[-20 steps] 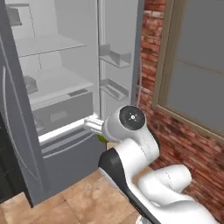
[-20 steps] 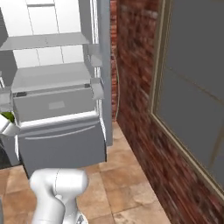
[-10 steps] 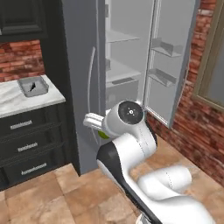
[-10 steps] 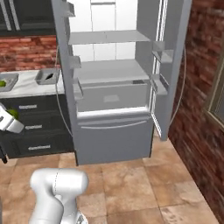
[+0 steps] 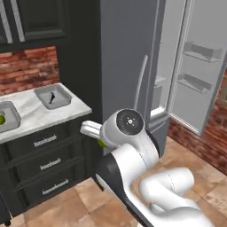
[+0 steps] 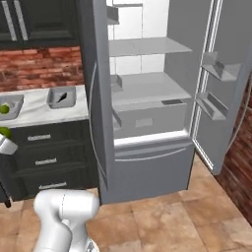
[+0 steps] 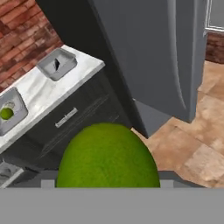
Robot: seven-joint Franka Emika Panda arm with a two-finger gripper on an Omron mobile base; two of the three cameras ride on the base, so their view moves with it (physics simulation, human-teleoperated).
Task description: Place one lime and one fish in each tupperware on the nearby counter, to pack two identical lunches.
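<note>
Beside the open grey fridge (image 6: 147, 113) we see a marble worktop (image 5: 40, 116) over black drawers (image 5: 42, 165), brick wall behind, tiled floor below. Two grey tupperware trays sit on it: one (image 5: 52, 96) holds a dark fish (image 5: 52, 97), the other (image 7: 11, 111) a lime (image 7: 6, 113). Our pincer (image 5: 99, 141) pinches a second lime (image 7: 108, 156), off the worktop's front edge.

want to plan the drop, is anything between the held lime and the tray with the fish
Nothing visible blocks it. The gripper holds the lime out over the floor, facing the counter. The tray with the fish sits uncovered near the counter's fridge end, with open space between.
</note>
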